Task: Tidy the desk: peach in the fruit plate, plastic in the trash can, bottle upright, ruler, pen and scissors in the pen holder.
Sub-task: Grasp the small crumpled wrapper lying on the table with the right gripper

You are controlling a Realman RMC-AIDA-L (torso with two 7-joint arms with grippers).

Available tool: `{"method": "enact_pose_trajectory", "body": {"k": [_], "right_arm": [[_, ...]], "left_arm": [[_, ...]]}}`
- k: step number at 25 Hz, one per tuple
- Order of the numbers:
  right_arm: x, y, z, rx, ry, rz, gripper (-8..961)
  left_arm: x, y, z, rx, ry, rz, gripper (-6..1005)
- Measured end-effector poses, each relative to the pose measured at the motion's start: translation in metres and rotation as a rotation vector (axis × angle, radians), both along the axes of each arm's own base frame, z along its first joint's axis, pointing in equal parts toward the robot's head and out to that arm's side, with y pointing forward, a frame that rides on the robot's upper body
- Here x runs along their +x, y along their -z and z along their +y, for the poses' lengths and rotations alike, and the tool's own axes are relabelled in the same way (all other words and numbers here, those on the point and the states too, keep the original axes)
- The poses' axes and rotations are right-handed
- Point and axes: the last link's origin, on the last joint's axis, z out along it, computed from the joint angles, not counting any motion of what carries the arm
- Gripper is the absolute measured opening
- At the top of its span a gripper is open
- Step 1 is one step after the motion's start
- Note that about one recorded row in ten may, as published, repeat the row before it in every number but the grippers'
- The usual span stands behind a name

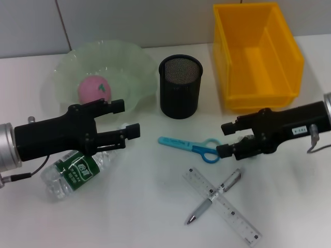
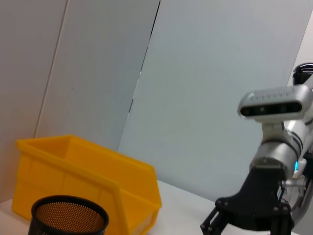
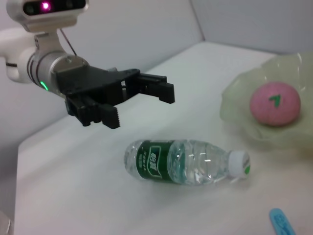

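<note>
A clear bottle with a green label lies on its side at the front left, cap toward the plate. My left gripper hovers open just above it, nothing between its fingers; the right wrist view shows the left gripper apart from the bottle. The pink peach sits in the pale green fruit plate. Blue scissors lie mid-table, their handle close to my open right gripper. The pen lies across the clear ruler. Plastic is in view.
The black mesh pen holder stands upright at centre back, also seen in the left wrist view. A yellow bin sits at the back right with nothing visible in it. The wall runs close behind.
</note>
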Motion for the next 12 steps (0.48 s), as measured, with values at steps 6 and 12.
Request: {"method": "enact_pose_trajectory", "body": {"k": [6, 12], "right_arm": [[-0.021, -0.016, 0.018, -0.019, 0.035, -0.137, 775], [-0.032, -0.022, 0.036, -0.029, 0.069, -0.313, 775]], "left_arm": [[-0.004, -0.002, -0.003, 0.004, -0.007, -0.002, 835], [-0.003, -0.001, -0.004, -0.003, -0.006, -0.004, 835]]}}
